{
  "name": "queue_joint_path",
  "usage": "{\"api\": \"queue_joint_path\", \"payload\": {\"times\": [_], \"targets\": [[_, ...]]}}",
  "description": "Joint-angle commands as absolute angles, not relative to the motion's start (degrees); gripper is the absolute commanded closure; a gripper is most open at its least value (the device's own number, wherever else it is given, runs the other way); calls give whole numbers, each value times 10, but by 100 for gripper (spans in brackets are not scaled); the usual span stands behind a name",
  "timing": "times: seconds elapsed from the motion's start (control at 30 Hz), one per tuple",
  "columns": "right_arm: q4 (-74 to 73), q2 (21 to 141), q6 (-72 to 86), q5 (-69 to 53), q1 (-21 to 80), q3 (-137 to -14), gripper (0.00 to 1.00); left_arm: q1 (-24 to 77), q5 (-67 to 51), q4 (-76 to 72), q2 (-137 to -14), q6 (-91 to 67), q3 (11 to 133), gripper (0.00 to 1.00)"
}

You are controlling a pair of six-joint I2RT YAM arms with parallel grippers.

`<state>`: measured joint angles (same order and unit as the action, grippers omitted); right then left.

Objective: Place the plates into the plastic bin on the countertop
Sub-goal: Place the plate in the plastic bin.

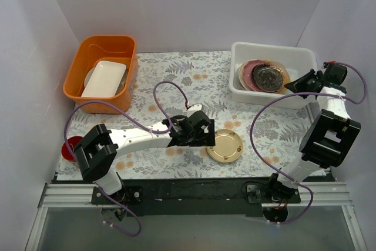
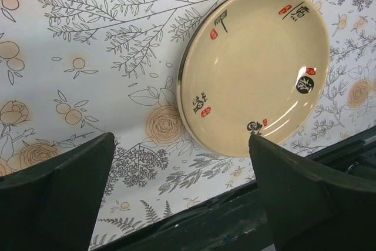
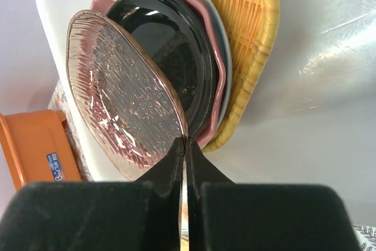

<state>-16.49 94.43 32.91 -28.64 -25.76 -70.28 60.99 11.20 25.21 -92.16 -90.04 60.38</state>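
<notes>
Plates (image 1: 245, 74) lean inside the plastic bin (image 1: 249, 96); the right gripper (image 3: 185, 145), jaws pinched on the rim of a ribbed glass plate (image 3: 117, 104), tilts it to nest against them. Outside the bin, a cream plate (image 2: 252, 69) lies on the countertop (image 2: 88, 57) just ahead of the left gripper (image 2: 181, 145), jaws spread, likely next.
</notes>
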Motion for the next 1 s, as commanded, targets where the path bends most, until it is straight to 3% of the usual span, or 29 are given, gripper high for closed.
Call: {"api": "queue_joint_path", "payload": {"times": [0.0,0.37,0.4,0.47,0.6,0.7,0.77,0.8,0.83,0.97], "targets": [[-146,954,332,-293,-259,-688,97,614,131,244,-880,-904,599,2],[-167,984,314,-307,-238,-718,80,614,127,239,-864,-911,590,2],[-172,984,307,-305,-234,-722,70,614,127,236,-860,-911,588,2],[-177,982,302,-297,-231,-729,63,614,124,236,-859,-913,584,2],[-197,958,295,-273,-222,-738,29,614,125,236,-854,-914,583,2],[-192,930,295,-262,-221,-731,15,614,125,234,-851,-917,584,2],[-180,912,301,-265,-220,-724,14,614,122,233,-850,-918,584,2],[-176,895,301,-267,-219,-718,4,614,120,231,-850,-919,583,2],[-171,888,303,-272,-218,-717,2,614,119,229,-850,-919,579,2],[-172,864,301,-279,-207,-725,2,614,117,225,-851,-921,576,2]]}}
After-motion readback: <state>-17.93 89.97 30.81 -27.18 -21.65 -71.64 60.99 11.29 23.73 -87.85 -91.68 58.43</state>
